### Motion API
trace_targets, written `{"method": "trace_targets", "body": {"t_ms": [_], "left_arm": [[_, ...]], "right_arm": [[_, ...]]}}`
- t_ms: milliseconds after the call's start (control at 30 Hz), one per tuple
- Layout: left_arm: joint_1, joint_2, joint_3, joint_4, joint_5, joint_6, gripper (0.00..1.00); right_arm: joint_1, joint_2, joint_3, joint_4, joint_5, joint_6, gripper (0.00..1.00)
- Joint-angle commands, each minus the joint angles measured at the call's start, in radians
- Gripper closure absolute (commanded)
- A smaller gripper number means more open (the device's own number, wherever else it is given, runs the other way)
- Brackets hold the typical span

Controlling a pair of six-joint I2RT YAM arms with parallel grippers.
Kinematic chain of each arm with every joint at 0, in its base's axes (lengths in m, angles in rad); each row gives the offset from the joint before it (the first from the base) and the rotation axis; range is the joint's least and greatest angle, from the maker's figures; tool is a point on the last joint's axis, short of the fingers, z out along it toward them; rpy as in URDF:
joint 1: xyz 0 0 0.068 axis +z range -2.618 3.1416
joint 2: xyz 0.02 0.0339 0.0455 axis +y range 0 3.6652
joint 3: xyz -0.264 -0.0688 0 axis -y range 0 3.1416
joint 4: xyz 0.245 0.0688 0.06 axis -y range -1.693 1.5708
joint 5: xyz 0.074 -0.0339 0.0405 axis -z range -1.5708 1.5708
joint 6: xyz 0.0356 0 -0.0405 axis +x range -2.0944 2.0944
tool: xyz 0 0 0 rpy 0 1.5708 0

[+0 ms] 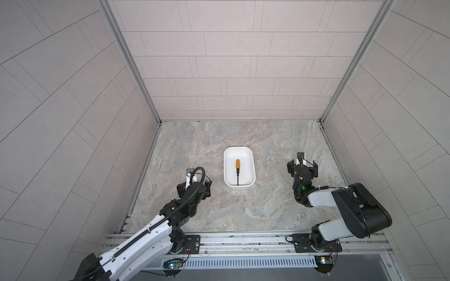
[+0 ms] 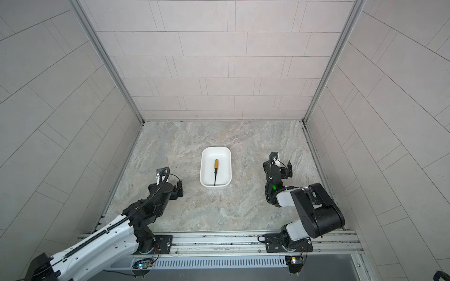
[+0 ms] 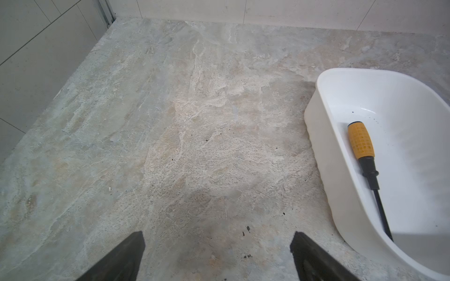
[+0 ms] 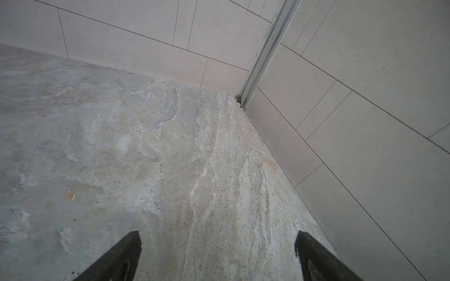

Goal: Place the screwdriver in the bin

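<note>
Marbled table (image 1: 219, 206) carries the bin (image 1: 226, 167) near its middle. The screwdriver (image 1: 237, 171) lies inside, shaft toward the front edge. Left gripper (image 3: 217, 233) and right gripper (image 4: 218, 232) gape empty, flanking the bin.

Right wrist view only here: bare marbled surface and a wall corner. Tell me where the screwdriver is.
Observer: The screwdriver lies flat inside the bin, seen in both top views.
Operator: Report its orientation.
Observer: Yellow handle toward the back wall, shaft tip by the bin's near wall.
Operator: Check the left gripper.
Observer: The left gripper is open and empty, beside the bin, not touching it.
</note>
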Motion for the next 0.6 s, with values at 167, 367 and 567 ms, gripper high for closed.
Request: {"method": "trace_targets", "body": {"t_ms": [167, 367, 567], "left_arm": [[0.001, 0.031, -0.013, 0.027, -0.014, -0.002, 0.00], [0.001, 0.077, 0.000, 0.043, 0.016, 0.014, 0.00], [0.001, 0.159, 0.022, 0.058, 0.063, 0.040, 0.00]], "right_arm": [[-0.089, 0.047, 0.029, 0.051, -0.078, 0.067, 0.00], [-0.122, 0.092, 0.047, 0.038, -0.134, 0.101, 0.01], [-0.124, 0.091, 0.046, 0.035, -0.137, 0.099, 0.01]]}}
